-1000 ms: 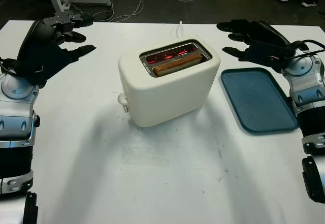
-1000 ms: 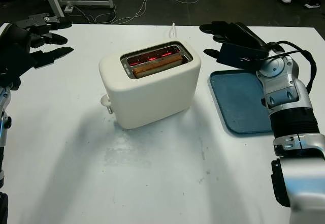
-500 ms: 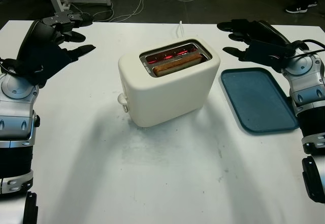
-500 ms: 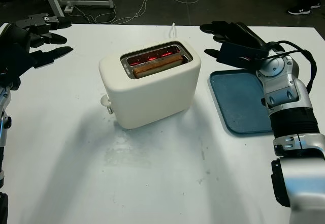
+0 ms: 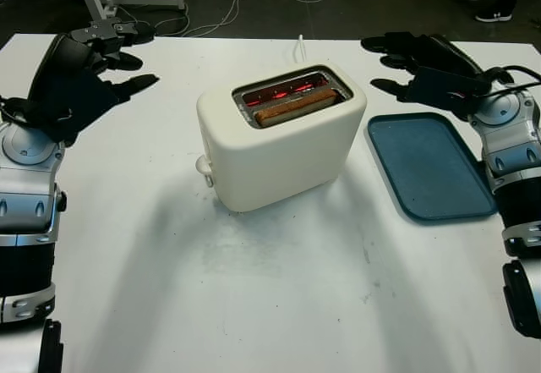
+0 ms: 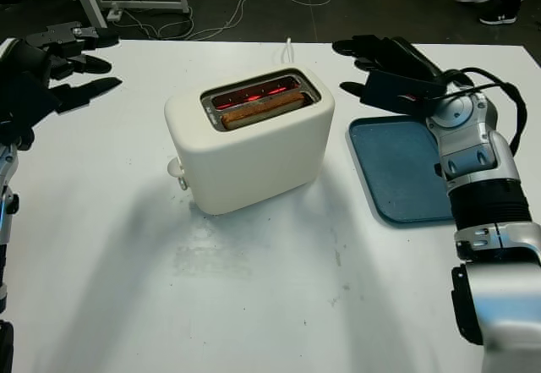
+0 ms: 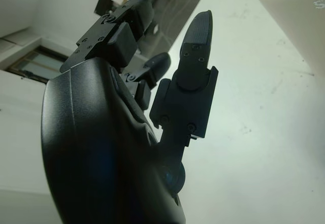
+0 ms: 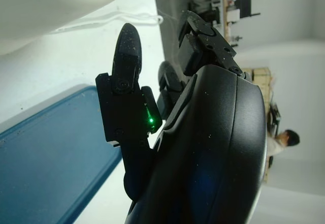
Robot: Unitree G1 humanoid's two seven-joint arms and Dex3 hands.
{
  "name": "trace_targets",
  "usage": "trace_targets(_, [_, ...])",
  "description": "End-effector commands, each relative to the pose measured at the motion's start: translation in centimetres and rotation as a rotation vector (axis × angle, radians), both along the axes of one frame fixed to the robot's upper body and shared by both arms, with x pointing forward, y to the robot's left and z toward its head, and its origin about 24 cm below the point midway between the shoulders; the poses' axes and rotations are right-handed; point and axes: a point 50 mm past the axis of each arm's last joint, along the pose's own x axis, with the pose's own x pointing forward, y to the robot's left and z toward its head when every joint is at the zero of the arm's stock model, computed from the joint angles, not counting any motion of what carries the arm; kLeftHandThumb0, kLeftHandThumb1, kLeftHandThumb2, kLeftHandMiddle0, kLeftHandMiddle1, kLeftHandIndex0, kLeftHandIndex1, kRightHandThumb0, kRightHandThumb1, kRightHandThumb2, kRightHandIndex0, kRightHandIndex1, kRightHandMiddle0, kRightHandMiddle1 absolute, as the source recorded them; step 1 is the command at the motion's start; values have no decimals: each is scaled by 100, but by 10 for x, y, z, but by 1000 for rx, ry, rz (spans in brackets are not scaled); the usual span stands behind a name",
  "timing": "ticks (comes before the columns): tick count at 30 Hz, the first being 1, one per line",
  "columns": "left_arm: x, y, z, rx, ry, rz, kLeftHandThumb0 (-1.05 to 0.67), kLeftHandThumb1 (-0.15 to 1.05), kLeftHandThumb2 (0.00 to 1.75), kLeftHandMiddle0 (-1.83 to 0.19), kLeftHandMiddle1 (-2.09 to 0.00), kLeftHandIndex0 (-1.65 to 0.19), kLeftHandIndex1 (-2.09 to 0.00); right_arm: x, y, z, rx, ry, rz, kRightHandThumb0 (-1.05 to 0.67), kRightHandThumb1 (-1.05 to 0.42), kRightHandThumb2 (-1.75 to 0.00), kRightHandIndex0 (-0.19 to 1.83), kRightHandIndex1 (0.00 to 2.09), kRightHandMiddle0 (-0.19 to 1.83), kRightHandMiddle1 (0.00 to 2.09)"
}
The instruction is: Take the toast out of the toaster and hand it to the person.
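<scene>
Nothing moved: left hand (image 5: 80, 73) and right hand (image 5: 427, 64) stayed open, empty. Toast (image 5: 296, 106) in toaster (image 5: 279, 149): light, brittle, probably hot; pinch the top edge.

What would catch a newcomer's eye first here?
The cream toaster at the table's centre, its slots glowing red with the toast in the near slot. A blue tray lies to its right. The left robot hand and right robot hand hover open on either side.
</scene>
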Motion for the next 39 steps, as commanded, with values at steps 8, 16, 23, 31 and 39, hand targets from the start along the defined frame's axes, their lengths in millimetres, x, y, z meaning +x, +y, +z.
trace_targets(8, [-1, 0, 1, -6, -10, 0, -41, 92, 8, -41, -76, -58, -22, 0, 3, 2, 7, -5, 6, -35, -92, -41, 37, 1, 35, 1])
trace_targets(16, [-2, 1, 0, -18, -7, 2, -40, 92, 9, -40, -76, -57, -22, -2, -1, 0, 11, 4, -6, -38, -92, -42, 37, 1, 35, 1])
trace_targets(23, [-3, 2, 1, -24, -14, -1, -40, 92, 9, -39, -76, -57, -21, -7, -6, -3, 31, 19, -24, -46, -92, -41, 38, 0, 35, 0])
trace_targets(31, [-3, -2, 3, 13, -26, -16, -41, 92, 10, -40, -78, -58, -21, -4, 1, -1, 14, 1, 5, -40, -92, -42, 40, 1, 40, 2])
trace_targets(39, [-3, 0, 1, -21, -26, -11, -39, 92, 9, -39, -78, -58, -21, -3, 0, 1, 2, -3, 3, -43, -92, -43, 39, 0, 37, 0])
